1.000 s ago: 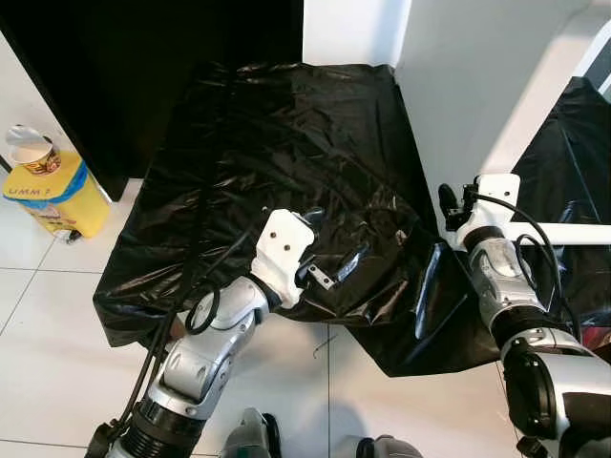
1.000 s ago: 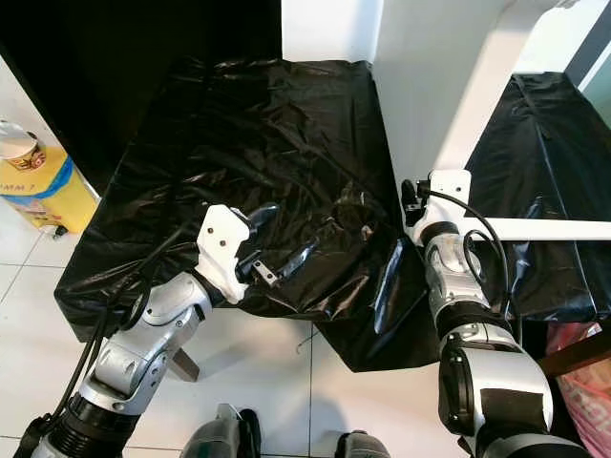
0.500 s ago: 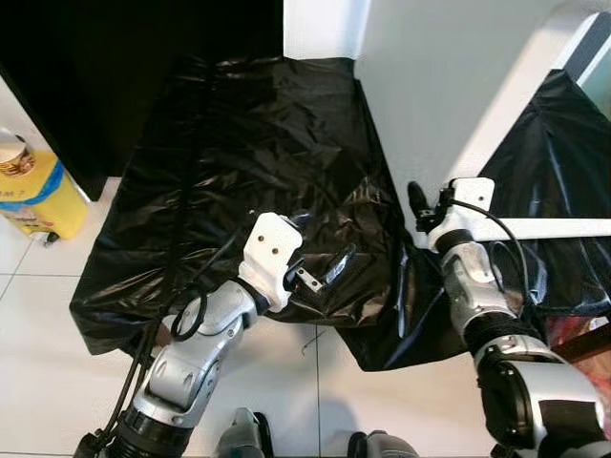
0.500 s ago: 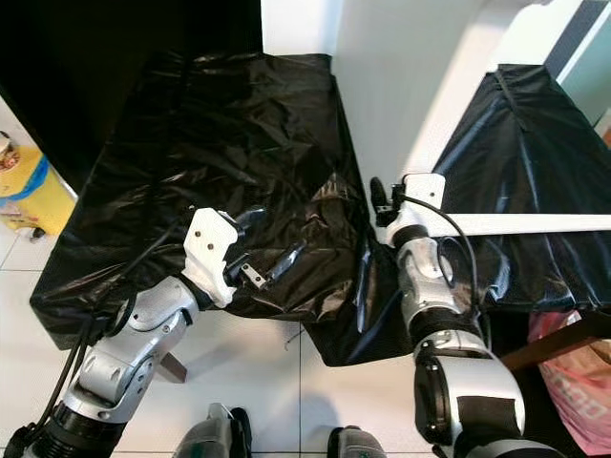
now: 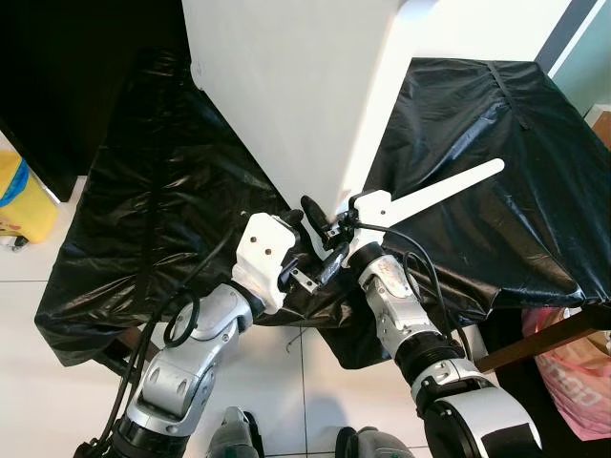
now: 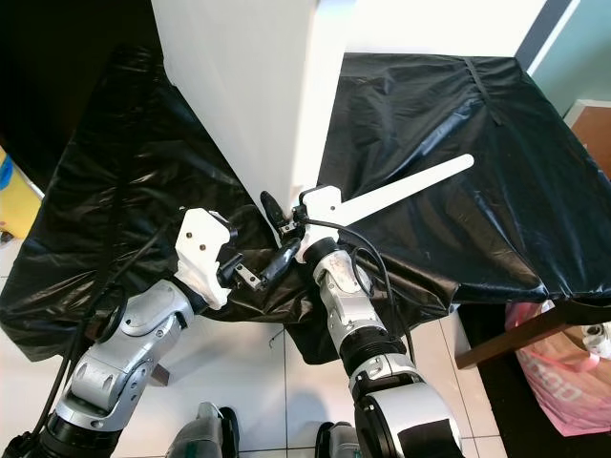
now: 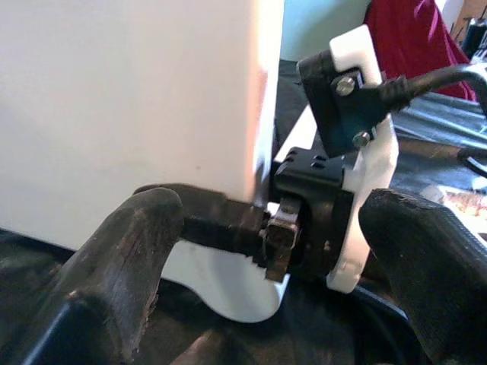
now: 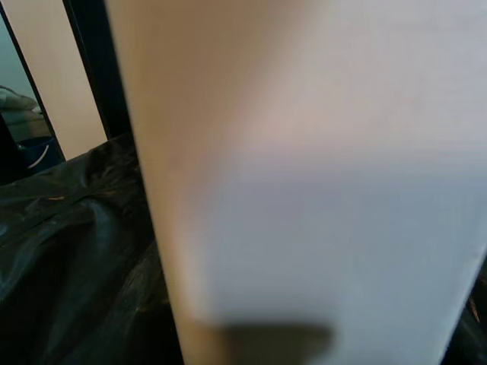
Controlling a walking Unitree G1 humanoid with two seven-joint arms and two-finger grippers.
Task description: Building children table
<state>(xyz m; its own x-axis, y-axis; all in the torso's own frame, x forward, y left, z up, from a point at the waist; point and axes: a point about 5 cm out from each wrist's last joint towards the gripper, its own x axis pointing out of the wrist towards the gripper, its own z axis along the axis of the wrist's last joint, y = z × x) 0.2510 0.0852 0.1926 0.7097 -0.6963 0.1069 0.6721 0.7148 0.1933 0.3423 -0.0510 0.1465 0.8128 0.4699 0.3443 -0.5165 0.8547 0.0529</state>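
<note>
Standing on its lower corner on the plastic-covered surface [image 5: 496, 172], the white table panel [image 5: 286, 86] is pinched by the right gripper [image 5: 320, 218]; left gripper [image 5: 315, 256] spread wide, empty. Narrow grip — it may tip.

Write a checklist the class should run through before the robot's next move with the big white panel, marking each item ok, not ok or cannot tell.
1. Right pincer clamps the white panel at its lower corner: ok.
2. Left pincer open and empty, ready to help: ok.
3. Panel standing truly upright: cannot tell from above.
4. White slat clear of the working spot: not ok, its near end lies under the right pincer.
5. Black plastic sheet smooth below the panel: not ok, it is rumpled.
</note>
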